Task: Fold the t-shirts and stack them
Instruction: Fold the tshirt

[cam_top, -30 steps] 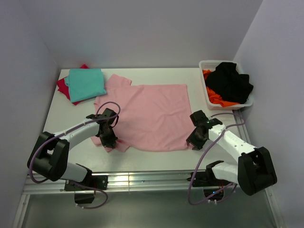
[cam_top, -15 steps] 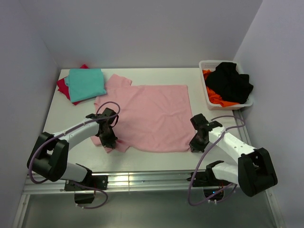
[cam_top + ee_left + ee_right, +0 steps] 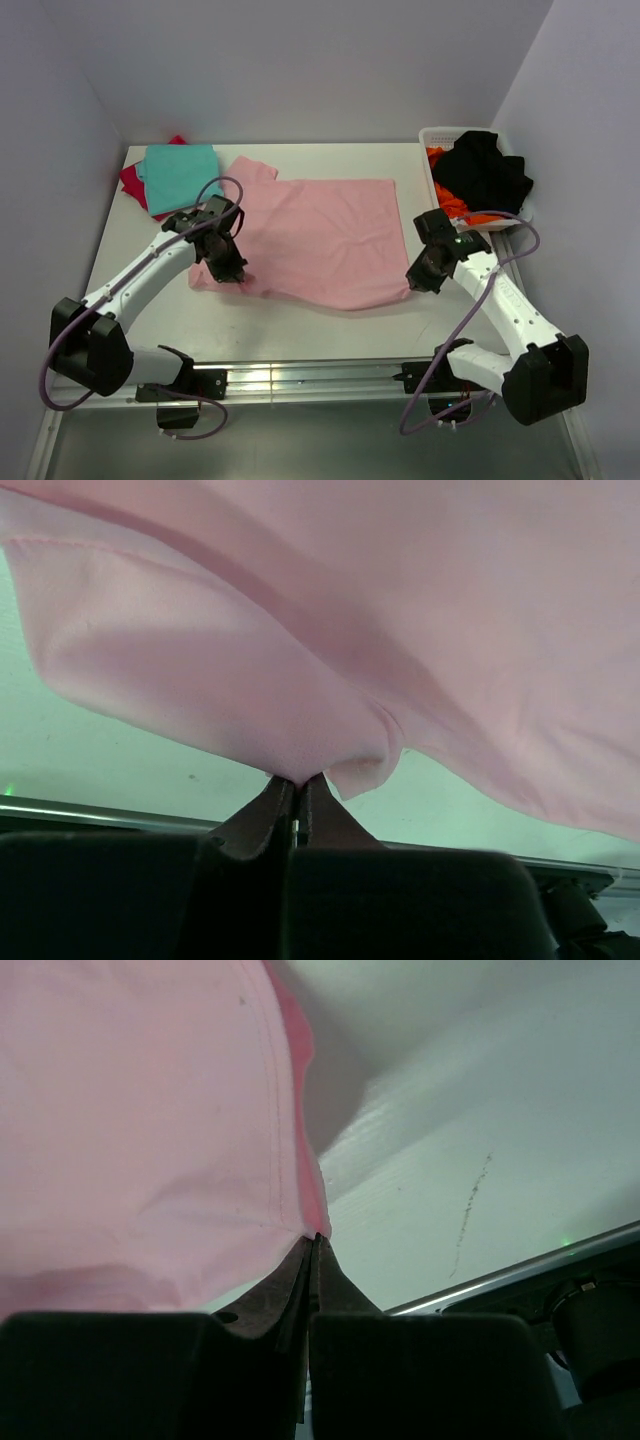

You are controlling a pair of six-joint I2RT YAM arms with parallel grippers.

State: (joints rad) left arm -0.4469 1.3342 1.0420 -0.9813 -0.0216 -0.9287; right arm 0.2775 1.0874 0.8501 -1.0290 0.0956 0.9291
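Top external view: the light pink t-shirt lies spread across the middle of the counter, with its near edge gathered up at both ends. The left pincer is clenched on the near left end, by the sleeve. In the left wrist view its tips meet on a pinch of pink cloth, and the fabric hangs away from them, clear of the surface. The right pincer is clenched on the near right corner, and the right wrist view shows the stitched hem running straight into the closed tips. Holding both near ends at once looks meant to carry that edge toward the far edge of the counter, so the shirt folds in half without skewing. At the far left corner a folded teal t-shirt lies on top of a red t-shirt, likely the stack the pink one will join. The pink shirt's far sleeve lies just beside them. At the far right corner stands a white basket holding black cloth and orange cloth. Nothing lies between the pincers and the far edge, but the far sleeve could bunch against the stack.
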